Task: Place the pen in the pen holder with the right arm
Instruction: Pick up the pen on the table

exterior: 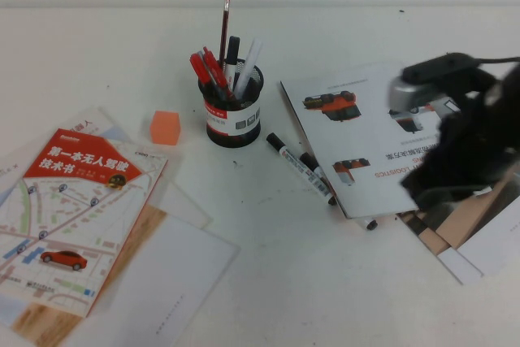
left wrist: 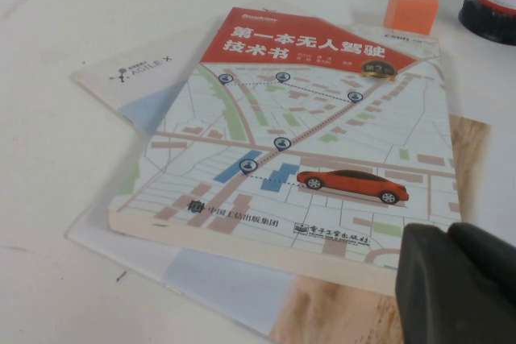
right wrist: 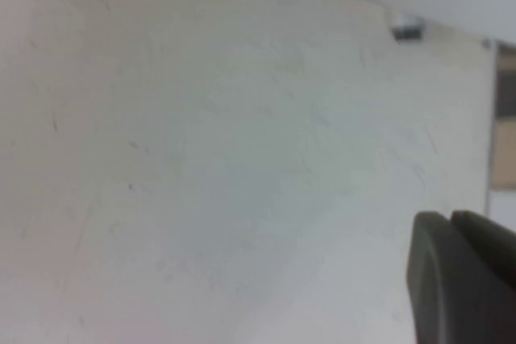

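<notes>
Pen (exterior: 288, 156) lies flat mid-table, just right of pen holder (exterior: 233, 109), long axis running from far-left to near-right. Right gripper (right wrist: 461, 279) hangs at the right edge, fingers pressed together, empty, so the pen lies to its left (clearly nearer this arm). Left gripper (left wrist: 455, 283) is parked outside the high view, fingers also together.

The right arm (exterior: 463, 132) hangs blurred at the right edge of the tabletop (exterior: 325, 282). The right gripper (right wrist: 463, 279) shows its jaws pressed together, nothing between them. The left gripper (left wrist: 455, 283) likewise has its jaws closed and empty.
</notes>
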`<action>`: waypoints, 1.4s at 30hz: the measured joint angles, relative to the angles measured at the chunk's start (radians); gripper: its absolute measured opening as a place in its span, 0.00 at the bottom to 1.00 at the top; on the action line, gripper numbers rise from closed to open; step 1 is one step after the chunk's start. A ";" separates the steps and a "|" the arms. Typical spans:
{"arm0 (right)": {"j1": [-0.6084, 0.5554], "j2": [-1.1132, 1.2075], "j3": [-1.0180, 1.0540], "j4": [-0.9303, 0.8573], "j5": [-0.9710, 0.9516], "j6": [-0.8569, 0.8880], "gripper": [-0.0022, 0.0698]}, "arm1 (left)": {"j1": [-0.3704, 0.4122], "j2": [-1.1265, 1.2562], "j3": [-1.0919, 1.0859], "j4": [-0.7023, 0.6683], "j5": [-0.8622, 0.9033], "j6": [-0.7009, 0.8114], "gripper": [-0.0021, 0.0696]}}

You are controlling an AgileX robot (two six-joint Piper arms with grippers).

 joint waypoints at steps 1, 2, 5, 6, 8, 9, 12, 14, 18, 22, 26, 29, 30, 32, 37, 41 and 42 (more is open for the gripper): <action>0.013 0.022 -0.017 0.000 -0.005 0.000 0.00 | 0.000 0.000 0.000 0.000 0.000 0.000 0.02; 0.029 0.050 -0.041 -0.001 -0.009 0.000 0.00 | 0.000 0.000 0.000 0.000 0.000 0.000 0.02; 0.065 0.132 -0.125 -0.006 0.008 0.006 0.00 | 0.000 0.000 0.000 0.000 0.000 0.000 0.02; 0.075 0.164 -0.162 -0.009 0.028 0.015 0.00 | 0.000 0.000 0.000 0.000 0.000 0.000 0.02; 0.093 0.231 -0.240 -0.019 0.052 0.032 0.00 | 0.000 0.000 0.000 0.000 0.000 0.000 0.02; 0.102 0.265 -0.280 -0.028 0.056 0.042 0.01 | 0.000 0.000 0.000 0.000 0.000 0.000 0.02; 0.128 0.355 -0.378 -0.043 0.057 0.064 0.09 | 0.000 0.000 0.000 0.000 0.000 0.000 0.02; 0.145 0.410 -0.435 -0.045 0.061 0.078 0.17 | 0.000 0.000 0.000 0.000 0.000 0.000 0.02; 0.180 0.526 -0.545 -0.056 0.062 0.102 0.36 | 0.000 0.000 0.000 0.000 0.000 0.000 0.02; 0.204 0.619 -0.636 -0.072 0.062 0.114 0.45 | 0.000 0.000 0.000 0.000 0.000 0.000 0.02; 0.215 0.697 -0.708 -0.109 0.065 0.129 0.47 | 0.000 0.000 0.000 0.000 0.000 0.000 0.02; 0.218 0.736 -0.746 -0.145 0.065 0.129 0.47 | 0.000 0.000 0.000 0.000 0.000 0.000 0.02; 0.218 0.749 -0.755 -0.157 0.065 0.129 0.47 | 0.000 0.000 0.000 0.000 0.000 0.000 0.02; 0.218 0.764 -0.763 -0.181 0.065 0.129 0.47 | 0.000 0.000 0.000 0.000 0.000 0.000 0.02; 0.219 0.781 -0.771 -0.231 0.066 0.119 0.46 | 0.000 0.000 0.000 0.000 0.000 0.000 0.02; 0.219 0.786 -0.773 -0.268 0.066 0.119 0.45 | 0.000 0.000 0.000 0.000 0.000 0.000 0.02; 0.219 0.786 -0.773 -0.276 0.066 0.119 0.45 | 0.000 0.000 0.000 0.000 0.000 0.000 0.02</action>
